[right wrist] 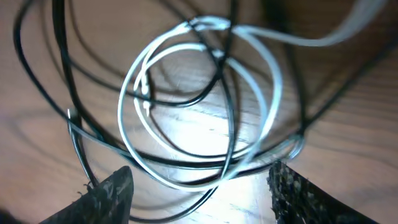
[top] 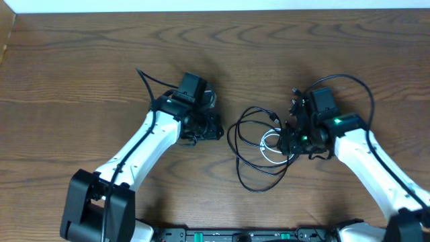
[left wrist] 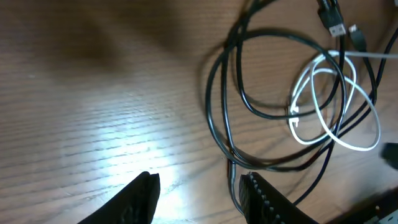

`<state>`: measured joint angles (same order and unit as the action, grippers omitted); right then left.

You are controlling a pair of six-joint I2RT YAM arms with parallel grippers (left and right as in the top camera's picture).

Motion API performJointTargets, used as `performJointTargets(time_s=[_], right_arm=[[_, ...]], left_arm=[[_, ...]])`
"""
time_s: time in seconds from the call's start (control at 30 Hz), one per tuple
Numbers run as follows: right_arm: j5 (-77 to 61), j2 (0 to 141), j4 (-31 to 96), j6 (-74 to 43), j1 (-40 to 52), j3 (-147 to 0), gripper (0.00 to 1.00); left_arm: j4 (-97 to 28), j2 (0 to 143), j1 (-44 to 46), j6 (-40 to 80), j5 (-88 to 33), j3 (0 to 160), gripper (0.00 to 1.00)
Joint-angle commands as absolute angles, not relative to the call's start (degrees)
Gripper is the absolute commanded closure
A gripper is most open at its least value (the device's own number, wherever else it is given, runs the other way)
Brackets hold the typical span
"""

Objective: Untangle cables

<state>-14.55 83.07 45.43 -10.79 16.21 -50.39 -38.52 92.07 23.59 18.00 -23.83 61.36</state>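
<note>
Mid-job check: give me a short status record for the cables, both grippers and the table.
black cable: several loose loops lying on the wooden table, between the two arms
white cable: small coil inside the black loops, crossing them
left gripper: open, raised at the edge of the black loops, holding nothing
right gripper: open, over the white coil, holding nothing
tangle: cables not yet separated

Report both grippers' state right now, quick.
Left gripper: open, holding nothing.
Right gripper: open over the white cable, gripping nothing.
</note>
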Motion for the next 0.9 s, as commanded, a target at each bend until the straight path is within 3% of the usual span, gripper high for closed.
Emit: performJointTargets(time_s=[0.0, 0.2, 0.33, 0.47, 0.7, 0.8, 0.87], right_arm=[[-20.56, 84.66, 45.74, 0.54, 16.23, -50.24, 0.33], [-20.53, 84.66, 46.22, 1.56, 16.23, -50.24, 0.34], [-20.47, 84.66, 46.41, 12.01, 16.29, -50.22, 0.37], [-19.4, 84.73, 45.71, 17.26, 16.29, -50.17, 0.3], [-18.37, 86.94, 44.47, 21.56, 17.17, -50.04, 0.3], [-19.25, 89.84, 44.71, 21.96, 18.94, -49.58, 0.21], [-19.22, 91.96, 43.97, 21.91, 20.36, -49.41, 0.29]], left_arm=[[-38.5, 92.49, 25.19, 17.65, -23.9, 60.86, 0.54], [-38.52, 92.49, 27.0, 17.67, -23.88, 60.86, 0.54], [-38.54, 92.49, 27.53, 17.67, -23.7, 60.86, 0.54], [-38.57, 92.49, 27.57, 17.67, -23.7, 60.86, 0.54], [-38.54, 92.49, 27.57, 17.67, -23.7, 60.86, 0.53], [-38.54, 92.49, 27.59, 17.69, -23.73, 60.86, 0.53], [-38.52, 92.49, 27.59, 17.69, -23.7, 60.86, 0.54]])
